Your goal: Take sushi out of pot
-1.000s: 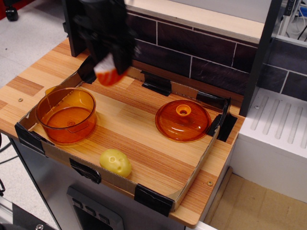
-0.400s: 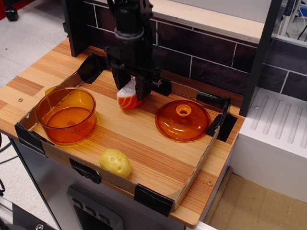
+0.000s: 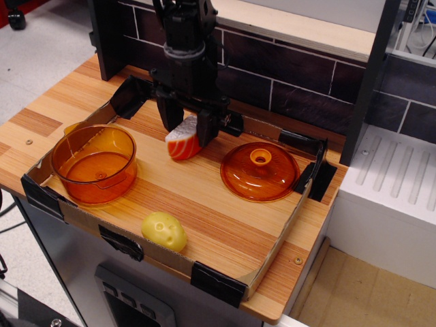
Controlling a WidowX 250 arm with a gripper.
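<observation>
Toward the back edge of the pale striped wooden bench [image 3: 225,225], inside its low cardboard border with black tape corners [image 3: 218,283], the black robot gripper [image 3: 186,131] hangs low over the boards, its two fingers apart on either side of the small orange-red and white toy salmon sushi [image 3: 182,144]. Whether the fingers touch the piece cannot be told; it appears to rest on or just above the wood, its white rice side tilted up toward the gripper.

The round translucent orange plastic pot [image 3: 95,164] stands at the left edge, apart from the sushi and with nothing visible inside, so the removal looks all but done. The step in hand, by that reading, is the release: the jaws should part fully and the arm lift straight up, so that neither finger drags or tips the piece as it leaves.

The domed orange plastic lid with a knob [image 3: 259,170] sits near the right edge, close beside the sushi; a sideways exit to the right could clip it. The dark tiled back wall [image 3: 286,75] rises just behind the gripper, leaving little room rearward. The yellow lumpy toy [image 3: 164,231] lies by the front edge, well apart and no obstacle
</observation>
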